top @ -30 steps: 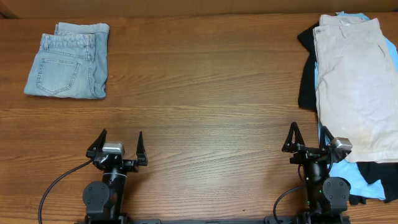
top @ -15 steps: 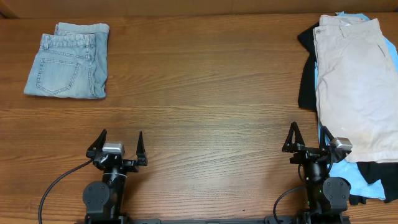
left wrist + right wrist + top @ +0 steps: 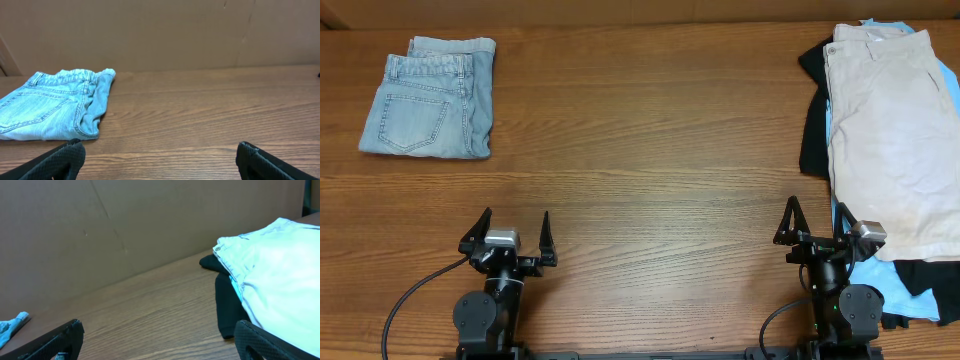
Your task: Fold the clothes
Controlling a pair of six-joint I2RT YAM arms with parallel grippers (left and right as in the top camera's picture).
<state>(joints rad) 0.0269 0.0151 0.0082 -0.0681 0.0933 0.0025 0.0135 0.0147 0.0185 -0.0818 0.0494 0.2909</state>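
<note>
Pale beige khaki shorts lie spread on top of a pile at the table's right edge, over a black top and a sky-blue top. The shorts and the black top also show in the right wrist view. Folded light-blue denim shorts lie at the far left and show in the left wrist view. My left gripper is open and empty near the front edge. My right gripper is open and empty, its right finger beside the pile's near end.
The wooden table runs to a brown cardboard wall at the back. Both arm bases stand at the front edge.
</note>
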